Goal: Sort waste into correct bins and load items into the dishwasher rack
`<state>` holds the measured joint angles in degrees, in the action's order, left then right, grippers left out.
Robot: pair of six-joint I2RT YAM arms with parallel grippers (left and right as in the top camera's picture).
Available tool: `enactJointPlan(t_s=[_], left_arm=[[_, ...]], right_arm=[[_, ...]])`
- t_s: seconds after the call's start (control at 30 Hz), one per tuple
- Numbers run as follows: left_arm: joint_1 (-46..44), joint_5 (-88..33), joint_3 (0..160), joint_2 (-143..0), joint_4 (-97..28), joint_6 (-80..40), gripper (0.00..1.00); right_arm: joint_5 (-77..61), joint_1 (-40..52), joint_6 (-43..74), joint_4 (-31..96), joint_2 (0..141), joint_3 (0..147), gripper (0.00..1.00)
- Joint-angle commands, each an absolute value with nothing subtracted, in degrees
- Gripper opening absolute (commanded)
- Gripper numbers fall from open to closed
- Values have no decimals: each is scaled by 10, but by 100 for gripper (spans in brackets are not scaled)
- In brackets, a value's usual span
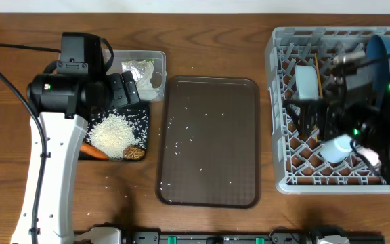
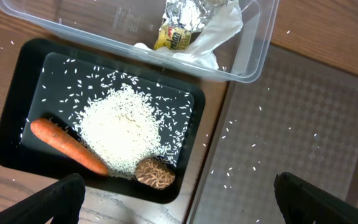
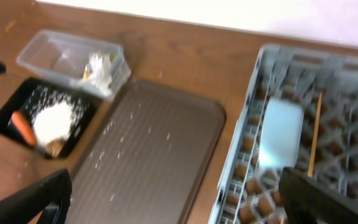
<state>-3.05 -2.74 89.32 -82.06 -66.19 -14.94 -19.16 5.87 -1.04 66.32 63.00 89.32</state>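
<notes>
Left gripper (image 2: 179,190) above black tray (image 2: 18,106)

orange carrot (image 2: 67,146), black tray (image 2: 17,93), grey rack (image 1: 279,108)

Legible text: none.

1. Snack wrapper (image 2: 178,34), lying in the clear tub (image 2: 104,38). The yellow-green panel carries dark lettering, visible in the left wrist view. It is too small and creased to make out a word or brand.
2. Clear tub. Faint moulded marks show on its floor and cannot be deciphered.
3. Overhead and right wrist views. Too coarse or blurred to resolve any print.
</notes>
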Motion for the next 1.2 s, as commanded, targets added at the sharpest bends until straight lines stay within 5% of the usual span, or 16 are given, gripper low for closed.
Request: enactJointPlan(t_s=[0.0,0.7,1.17], left_arm=[[-29,-21,892,-818,-664,-142,98],[-29,-21,892,-818,-664,-142,98],[-29,-21,892,-818,-664,-142,98]], right_arm=[[-167,63,-9,680,612,898,99],[-39,63,-19,713,501,879,99],[-78,48,-18,442,256,460,99]])
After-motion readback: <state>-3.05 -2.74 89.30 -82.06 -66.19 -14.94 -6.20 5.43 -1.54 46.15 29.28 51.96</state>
